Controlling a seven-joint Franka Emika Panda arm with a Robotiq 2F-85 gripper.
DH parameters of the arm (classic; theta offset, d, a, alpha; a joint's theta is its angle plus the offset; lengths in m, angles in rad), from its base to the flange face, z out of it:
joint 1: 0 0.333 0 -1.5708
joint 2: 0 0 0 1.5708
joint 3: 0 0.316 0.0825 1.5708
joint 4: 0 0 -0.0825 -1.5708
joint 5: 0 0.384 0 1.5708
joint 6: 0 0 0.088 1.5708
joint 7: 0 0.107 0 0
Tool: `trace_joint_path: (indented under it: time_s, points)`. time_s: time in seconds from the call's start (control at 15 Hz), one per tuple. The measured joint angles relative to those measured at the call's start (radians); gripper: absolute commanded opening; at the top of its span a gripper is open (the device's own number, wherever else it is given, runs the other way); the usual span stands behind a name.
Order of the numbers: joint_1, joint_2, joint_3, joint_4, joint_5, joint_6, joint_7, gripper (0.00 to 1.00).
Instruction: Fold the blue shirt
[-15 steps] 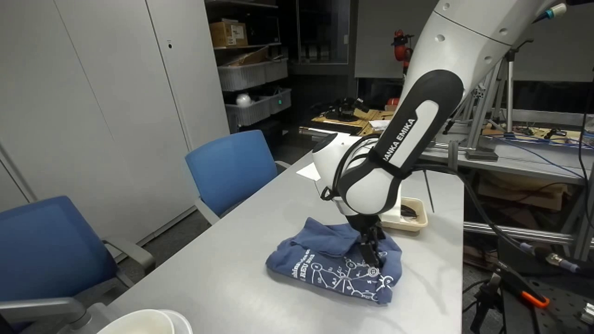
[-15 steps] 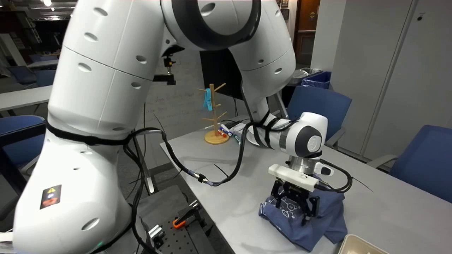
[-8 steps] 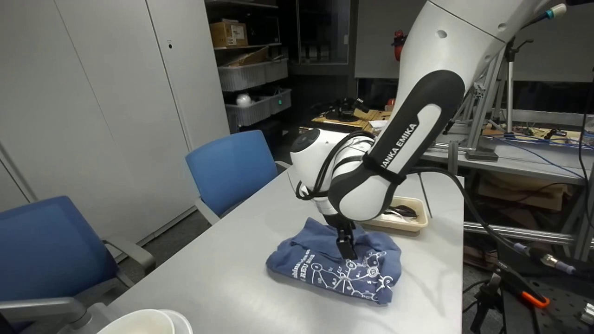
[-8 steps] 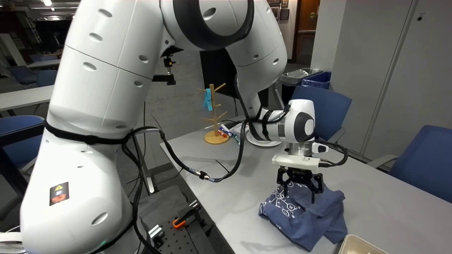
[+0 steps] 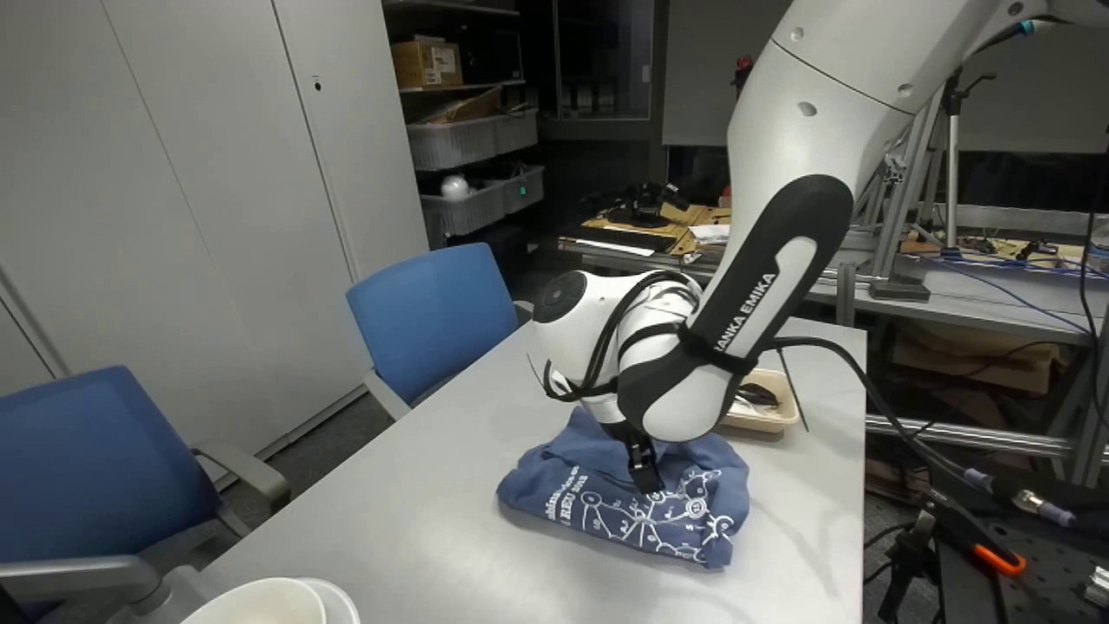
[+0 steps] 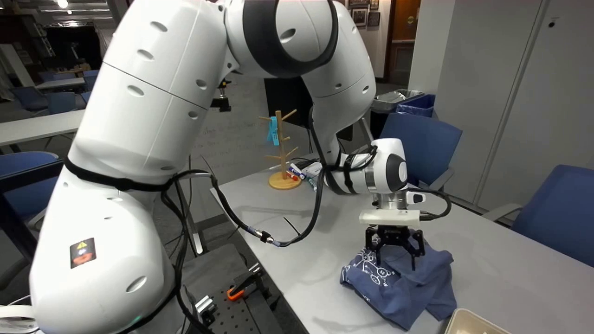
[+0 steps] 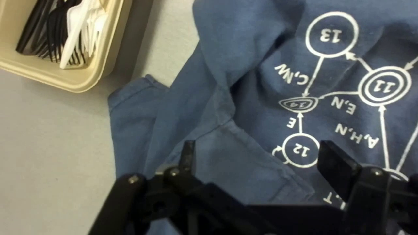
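The blue shirt (image 5: pixel 598 507) lies bunched and partly folded over on the table, with white printed lettering and linked circles facing up. It also shows in an exterior view (image 6: pixel 406 297) and fills much of the wrist view (image 7: pixel 258 114). A hemmed flap lies over the print between the fingers in the wrist view. My gripper (image 7: pixel 258 147) is open and empty, with its fingers wide apart above the flap and the printed circle 12. In both exterior views the gripper (image 5: pixel 645 481) (image 6: pixel 396 265) points down over the shirt's middle. Whether the fingertips touch the cloth cannot be told.
A small beige tray (image 7: pixel 98 76) with black and white plastic cutlery stands close beside the shirt; it shows in both exterior views (image 5: pixel 767 425) (image 6: pixel 457 321). A white bowl (image 5: pixel 260 602) sits at the table's edge. A wooden stand (image 6: pixel 284 182) and markers (image 6: pixel 297 171) stand farther off. Blue chairs (image 5: pixel 433 303) line one side.
The gripper shifted from the shirt's printed end toward its middle, ending at about the same height. It stayed open. The shirt has not visibly moved.
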State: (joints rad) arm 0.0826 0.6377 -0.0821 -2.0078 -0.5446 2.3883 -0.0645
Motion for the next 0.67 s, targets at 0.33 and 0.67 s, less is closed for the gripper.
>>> trace_joint_path:
  time_s: [0.33, 0.67]
  points:
    - [0.025, 0.038, -0.032, 0.022, -0.101, 0.044, 0.045, 0.42]
    - [0.034, 0.057, -0.032, 0.043, -0.136, 0.047, 0.071, 0.04]
